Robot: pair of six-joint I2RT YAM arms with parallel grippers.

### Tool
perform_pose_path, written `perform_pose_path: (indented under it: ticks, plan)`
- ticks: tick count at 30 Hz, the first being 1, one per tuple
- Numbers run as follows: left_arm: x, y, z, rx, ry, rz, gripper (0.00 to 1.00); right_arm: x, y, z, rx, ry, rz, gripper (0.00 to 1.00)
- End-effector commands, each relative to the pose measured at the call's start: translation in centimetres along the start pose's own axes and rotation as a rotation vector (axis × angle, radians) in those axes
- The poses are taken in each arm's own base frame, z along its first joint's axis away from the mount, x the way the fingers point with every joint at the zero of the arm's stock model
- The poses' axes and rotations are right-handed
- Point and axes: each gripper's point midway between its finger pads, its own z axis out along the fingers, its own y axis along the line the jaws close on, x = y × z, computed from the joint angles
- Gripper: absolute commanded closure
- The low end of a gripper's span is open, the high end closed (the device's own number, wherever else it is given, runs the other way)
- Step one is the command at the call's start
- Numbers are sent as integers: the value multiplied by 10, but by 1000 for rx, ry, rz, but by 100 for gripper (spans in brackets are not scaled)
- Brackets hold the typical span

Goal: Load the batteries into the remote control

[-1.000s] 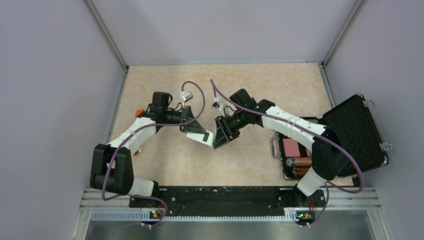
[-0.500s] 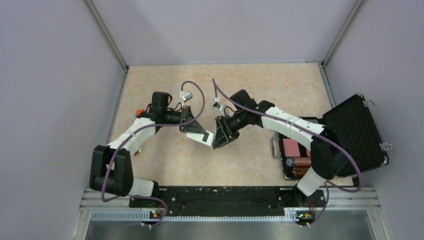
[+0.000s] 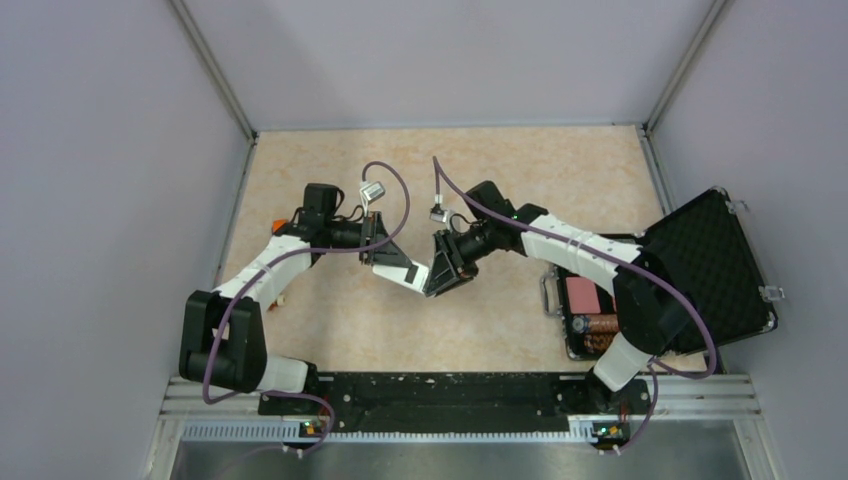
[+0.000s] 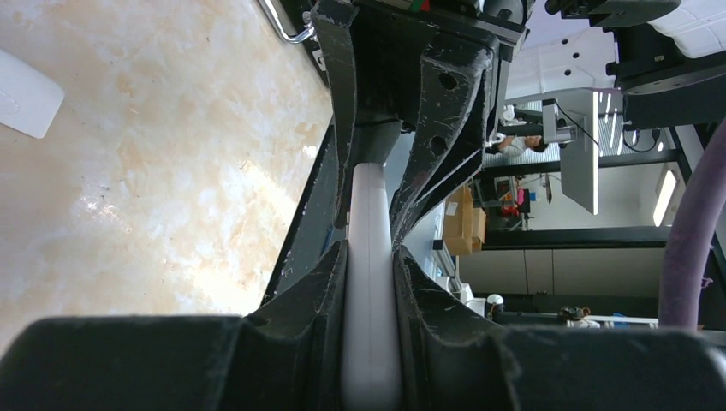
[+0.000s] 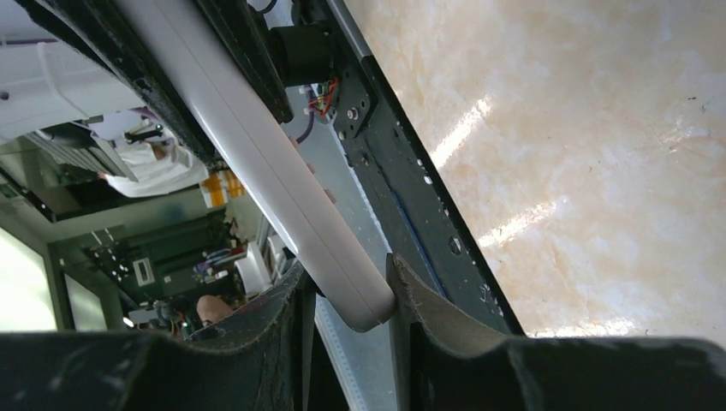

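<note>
While the remote control [image 3: 408, 277] hangs clear of the desk [image 3: 500, 335], bridging the gap between the two arms, I log how it should handle: a slim white plastic bar, judged light and rigid, with smooth rounded edges that could slide in a pinch. The left tool [image 4: 371, 257] is clamped on its broad faces, with both fingers pressed flat against the plastic in the left wrist view, so that end looks secure. The right tool [image 5: 347, 287] straddles the opposite end. Its fingers flank the rounded tip, one touching or nearly so, but I cannot tell whether they actually press. My judgement: hold it across the long edges near an end, keep the recess face free, and grip gently, since a thin shell may flex or twist out. Hidden items: both wrist views show only a white edge, and the top view gives just a dark patch on the bar, possibly the recess. I cannot find the batteries in any view. The open black case [image 3: 700, 265] at the right holds several things, partly covered by the right arm and too small to sort. A small white flat piece [image 4: 26, 90] lies on the desk, cut off by the frame edge. Whether it is a cover I cannot tell.
</note>
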Motion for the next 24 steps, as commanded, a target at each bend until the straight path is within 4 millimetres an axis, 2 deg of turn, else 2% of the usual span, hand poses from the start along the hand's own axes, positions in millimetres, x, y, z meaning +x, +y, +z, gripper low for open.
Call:
perform_pose_path:
  ticks: [1, 11, 20, 24]
  plan:
    - [8, -28, 1, 82, 45, 34, 100, -36, 12, 2, -57, -128, -107, 73]
    - [8, -25, 1, 80, 46, 27, 100, -44, 26, -1, -109, -177, -105, 59]
    - [8, -25, 1, 79, 46, 25, 100, -46, 26, -1, -111, -194, -113, 58]
    - [8, -25, 2, 79, 46, 22, 100, -47, 36, -5, -148, -214, -163, 57]
